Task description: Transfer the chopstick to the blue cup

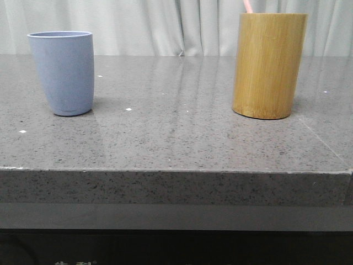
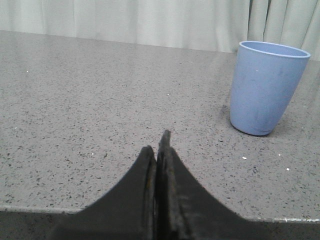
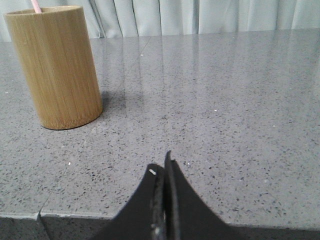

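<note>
The blue cup [image 1: 62, 72] stands upright at the table's left; it also shows in the left wrist view [image 2: 265, 86]. A pale pink chopstick [image 1: 247, 6] sticks out of the tall bamboo holder [image 1: 268, 65] at the right, only its top end showing; both also show in the right wrist view, the chopstick [image 3: 36, 6] in the holder [image 3: 54, 66]. My left gripper [image 2: 157, 145] is shut and empty, over the front edge, short of the cup. My right gripper [image 3: 162, 166] is shut and empty, over the front edge, apart from the holder. Neither gripper shows in the front view.
The grey speckled stone table [image 1: 176, 132] has its front edge [image 1: 176, 172] close to the camera. Pale curtains [image 1: 165, 25] hang behind the table.
</note>
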